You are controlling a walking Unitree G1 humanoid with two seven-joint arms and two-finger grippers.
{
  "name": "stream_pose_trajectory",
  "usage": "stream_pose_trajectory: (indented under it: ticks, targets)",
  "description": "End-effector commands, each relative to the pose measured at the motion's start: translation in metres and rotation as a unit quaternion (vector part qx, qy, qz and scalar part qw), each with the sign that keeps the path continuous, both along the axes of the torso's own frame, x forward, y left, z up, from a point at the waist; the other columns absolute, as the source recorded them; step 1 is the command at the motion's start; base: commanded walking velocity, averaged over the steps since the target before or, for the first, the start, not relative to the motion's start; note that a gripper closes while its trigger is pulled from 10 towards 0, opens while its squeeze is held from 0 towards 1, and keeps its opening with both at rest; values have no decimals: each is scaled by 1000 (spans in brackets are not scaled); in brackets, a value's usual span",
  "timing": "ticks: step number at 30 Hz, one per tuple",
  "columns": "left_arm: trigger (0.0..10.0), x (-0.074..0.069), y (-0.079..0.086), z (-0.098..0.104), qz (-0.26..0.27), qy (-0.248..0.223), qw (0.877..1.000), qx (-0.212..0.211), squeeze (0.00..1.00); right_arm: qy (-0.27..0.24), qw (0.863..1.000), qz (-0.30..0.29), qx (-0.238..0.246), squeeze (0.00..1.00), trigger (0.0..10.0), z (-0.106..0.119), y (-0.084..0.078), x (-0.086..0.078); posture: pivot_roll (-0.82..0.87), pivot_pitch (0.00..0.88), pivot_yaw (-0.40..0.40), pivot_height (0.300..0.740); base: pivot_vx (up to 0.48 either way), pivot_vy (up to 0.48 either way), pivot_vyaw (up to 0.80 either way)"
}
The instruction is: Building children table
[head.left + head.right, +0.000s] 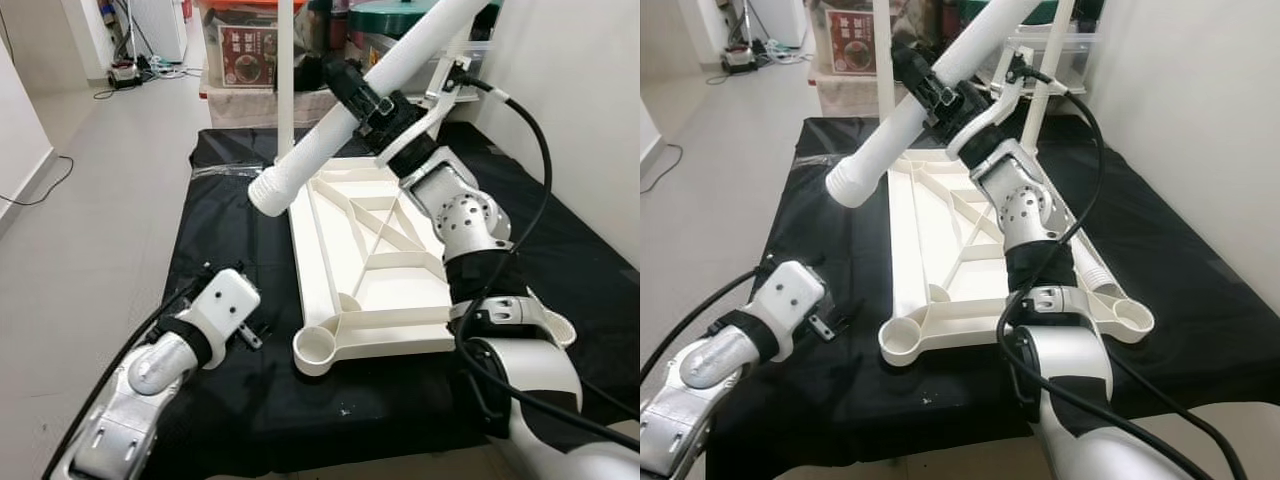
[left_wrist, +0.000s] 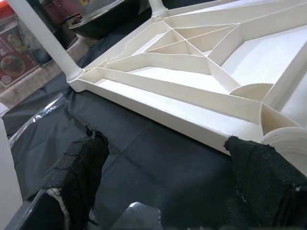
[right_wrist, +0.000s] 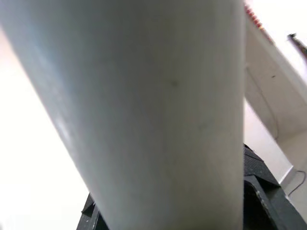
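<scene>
A white plastic table top (image 1: 400,290) lies upside down on a black cloth (image 1: 230,210), with an open round leg socket (image 1: 318,350) at its near left corner. One white leg (image 1: 285,80) stands upright in the far left corner, and another (image 1: 1045,85) stands at the far right. My right gripper (image 1: 365,100) is shut on a third white leg (image 1: 320,150), held tilted above the far part of the top with its ribbed end pointing down-left. Low at the left, my left gripper (image 2: 168,158) is open just above the cloth, facing the top's long left edge.
Storage boxes (image 1: 245,50) and a dark round lid stand behind the cloth. A white wall (image 1: 1200,120) runs along the right side. Cables (image 1: 40,185) trail across the grey floor at the left. The cloth left of the table top is bare.
</scene>
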State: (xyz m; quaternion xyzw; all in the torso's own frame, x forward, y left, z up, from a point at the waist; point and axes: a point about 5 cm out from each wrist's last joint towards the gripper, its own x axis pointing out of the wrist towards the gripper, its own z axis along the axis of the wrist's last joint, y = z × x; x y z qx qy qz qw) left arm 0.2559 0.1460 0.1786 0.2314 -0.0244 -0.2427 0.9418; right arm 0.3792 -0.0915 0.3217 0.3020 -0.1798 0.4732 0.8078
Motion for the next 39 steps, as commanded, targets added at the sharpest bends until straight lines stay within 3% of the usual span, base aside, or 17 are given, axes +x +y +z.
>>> stream_pose_trajectory:
  ticks: [1, 4, 10, 15, 20, 39]
  targets:
    - [10000, -3, 1, 2, -13, 0, 1000, -5, 0, -17, 1000, 21, -9, 0, 0, 2, 4, -5, 51, 0, -64, 740, 0, 0, 0]
    - [10000, -3, 1, 2, -13, 0, 1000, -5, 0, -17, 1000, 21, -9, 0, 0, 2, 4, -5, 51, 0, -64, 740, 0, 0, 0]
    - [10000, -7, -1, 12, -72, 17, 996, -41, 0, -47, 993, 96, -52, 0, 0, -10, 14, -19, 50, 0, -68, 740, 0, 0, 0]
    - [10000, -7, -1, 13, -87, 20, 995, -38, 0, -53, 990, 117, -65, 0, 0, -13, 18, -24, 52, 0, -68, 740, 0, 0, 0]
    - [10000, -4, 1, 16, -103, 26, 994, -28, 0, -74, 977, 176, -100, 0, 0, -24, 28, -38, 41, 0, -55, 740, 0, 0, 0]
    - [10000, -9, -3, 4, -127, 62, 989, -29, 0, -91, 966, 212, -114, 0, 0, -24, 21, -47, 36, 0, -52, 740, 0, 0, 0]
